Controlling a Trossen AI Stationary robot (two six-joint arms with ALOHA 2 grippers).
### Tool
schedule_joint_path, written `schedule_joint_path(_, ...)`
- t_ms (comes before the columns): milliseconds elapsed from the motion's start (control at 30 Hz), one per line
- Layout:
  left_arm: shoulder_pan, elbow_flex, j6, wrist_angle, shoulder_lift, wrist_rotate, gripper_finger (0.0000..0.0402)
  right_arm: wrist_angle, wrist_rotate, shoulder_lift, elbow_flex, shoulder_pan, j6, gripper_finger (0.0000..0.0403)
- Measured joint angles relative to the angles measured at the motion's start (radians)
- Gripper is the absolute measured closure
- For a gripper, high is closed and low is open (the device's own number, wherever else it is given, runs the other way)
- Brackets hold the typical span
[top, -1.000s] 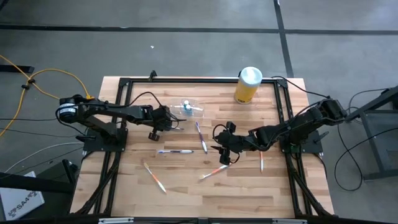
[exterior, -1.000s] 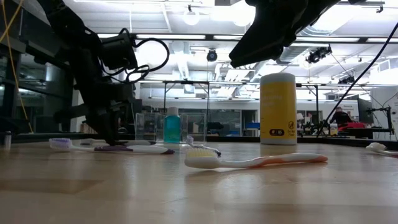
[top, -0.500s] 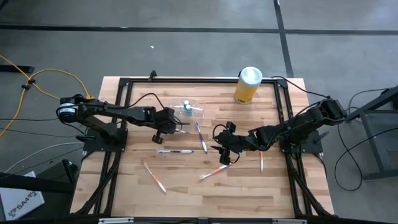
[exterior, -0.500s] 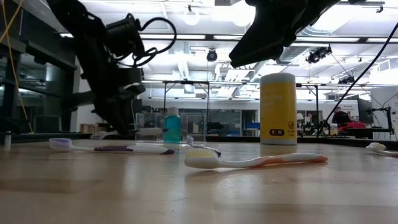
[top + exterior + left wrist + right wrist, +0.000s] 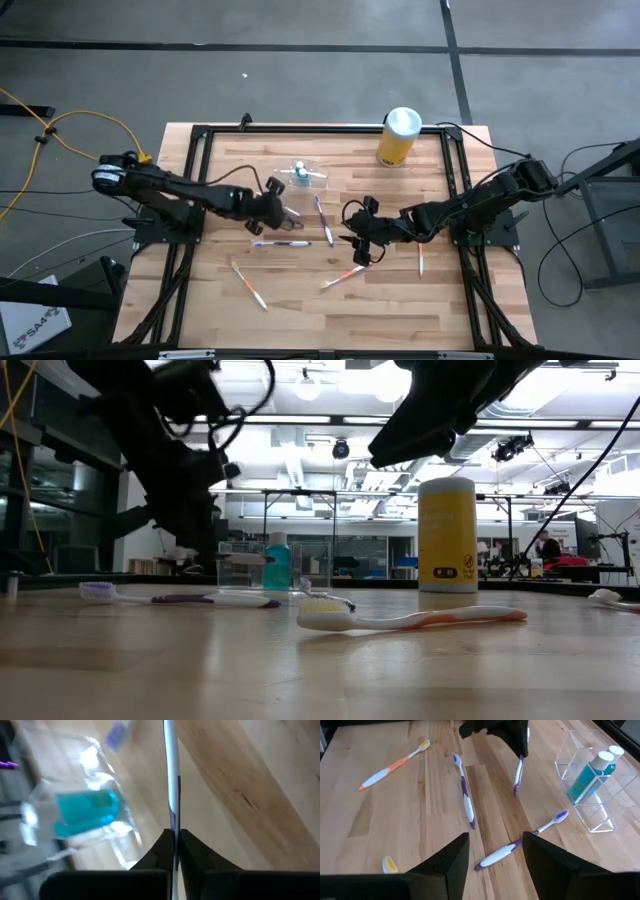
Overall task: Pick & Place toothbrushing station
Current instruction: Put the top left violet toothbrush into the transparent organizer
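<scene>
- The left claw is clamped shut on a white-and-purple toothbrush, carried clear of the worktop; the handle runs straight out from between its pinched fingertips.
- From the right wrist view that same brush hangs tilted under the dark left claw, handle end down.
- The toothbrushing station, a clear plastic holder with a teal mouthwash bottle standing inside, sits toward the far middle of the worktop, just beyond the left claw.
- The right claw hovers over the middle of the worktop with its fingers spread apart, gripping nothing.
- A yellow canister with a white lid stands upright near the far right edge, well apart from the station.
- Loose toothbrushes lie about: a purple-handled toothbrush near the left claw, an orange-and-white toothbrush nearest the low camera, another orange-and-white toothbrush on the near left.
</scene>
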Motion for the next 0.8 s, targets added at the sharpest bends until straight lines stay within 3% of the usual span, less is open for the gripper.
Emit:
schedule_joint_path(167, -0.153, 0.021, 0.068, 0.052, 0.0, -0.175, 0.0398, 0.039, -0.022, 0.0, 0.0, -0.018, 0.003, 0.0228)
schedule_joint_path(333, -0.278, 0.072, 0.175, 0.163, -0.001, -0.238, 0.0398, 0.101, -0.138, 0.0, 0.0, -0.044, 0.003, 0.0228)
schedule_joint_path(800, -0.41, 0.09, 0.569, 0.427, -0.002, -0.198, 0.0399, 0.226, -0.369, 0.0, 0.0, -0.119, 0.078, 0.0228)
